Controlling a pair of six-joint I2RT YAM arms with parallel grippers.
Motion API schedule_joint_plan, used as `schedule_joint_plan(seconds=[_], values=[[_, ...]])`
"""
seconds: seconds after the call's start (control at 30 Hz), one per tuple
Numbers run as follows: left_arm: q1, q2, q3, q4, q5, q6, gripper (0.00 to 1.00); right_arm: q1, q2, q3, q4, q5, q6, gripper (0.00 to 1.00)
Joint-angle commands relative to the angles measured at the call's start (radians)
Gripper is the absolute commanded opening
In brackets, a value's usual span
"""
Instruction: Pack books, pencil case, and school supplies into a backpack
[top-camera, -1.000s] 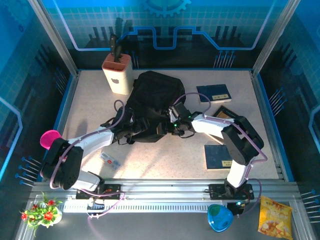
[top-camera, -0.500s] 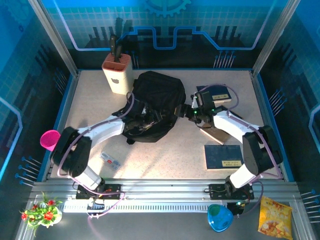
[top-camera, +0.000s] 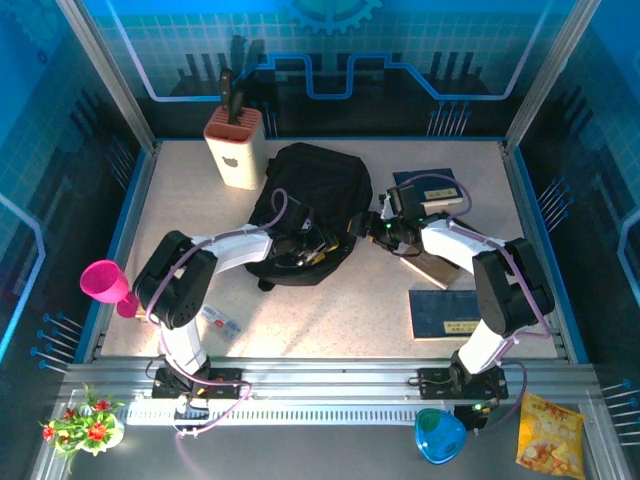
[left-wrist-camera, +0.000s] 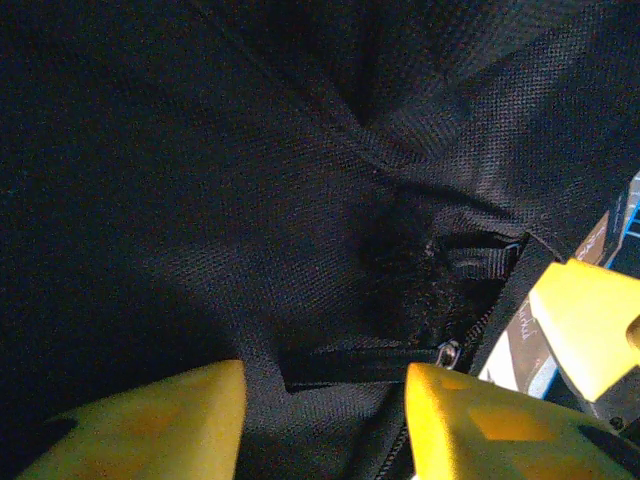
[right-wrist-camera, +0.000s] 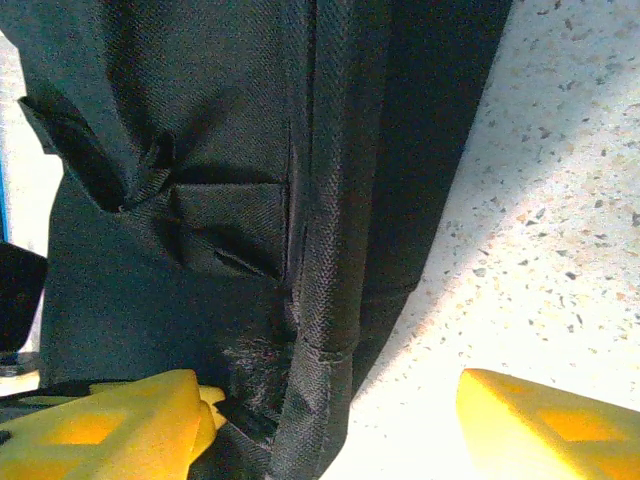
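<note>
While right gripper (right-wrist-camera: 330, 400) sits released astride the backpack (right-wrist-camera: 200, 150) edge, left gripper (left-wrist-camera: 322, 385) should pinch beside the zipper (left-wrist-camera: 360, 358); can't tell if it's gripping.

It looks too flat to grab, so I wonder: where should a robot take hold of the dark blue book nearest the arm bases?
The thin dark blue book lies flat, so probably pinch its left edge, coming low from the bare speckled table there.
</note>
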Motion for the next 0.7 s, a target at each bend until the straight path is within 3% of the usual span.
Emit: schedule_joint_plan(seconds=[0.0, 0.2, 0.67], values=[[-0.009, 0.008, 0.034, 0.05, 0.043, -0.005, 0.39, -0.021, 0.004, -0.013, 0.026, -0.029, 0.019, 0.67], [-0.01, 0.014, 0.038, 0.093, 0.053, 0.01, 0.3, -0.025, 0.005, -0.024, 0.043, -0.036, 0.03, 0.65], [-0.008, 0.064, 0.061, 0.09, 0.012, 0.0, 0.32, -0.031, 0.005, -0.043, 0.053, -0.036, 0.051, 0.58]])
